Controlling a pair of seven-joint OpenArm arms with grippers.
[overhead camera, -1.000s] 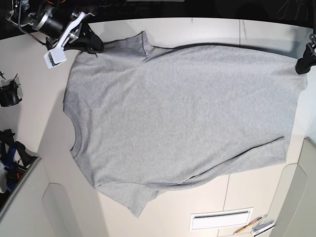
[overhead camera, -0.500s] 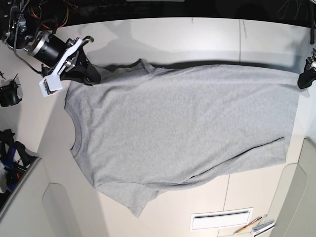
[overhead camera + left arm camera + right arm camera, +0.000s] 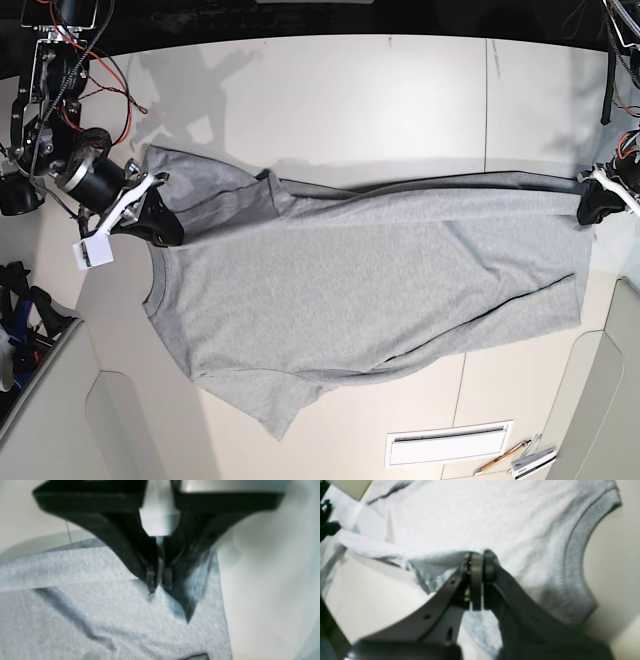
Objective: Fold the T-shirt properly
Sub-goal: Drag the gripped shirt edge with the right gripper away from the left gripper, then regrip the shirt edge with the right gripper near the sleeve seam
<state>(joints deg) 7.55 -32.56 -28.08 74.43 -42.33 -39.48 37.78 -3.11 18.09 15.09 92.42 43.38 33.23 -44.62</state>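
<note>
A robotics lab: a pale worktop (image 3: 400, 80) of fitted panels carries a spread T-shirt (image 3: 370, 290), flanked by two robot arms with exposed red and black wiring (image 3: 95, 75) along its far side. Near the worktop's front edge lie a white label plate (image 3: 447, 444) and pencils (image 3: 505, 458).

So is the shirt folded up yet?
Partly. The shirt has its far edge lifted and doubling over, pinched by both grippers; the rest lies spread.
</note>
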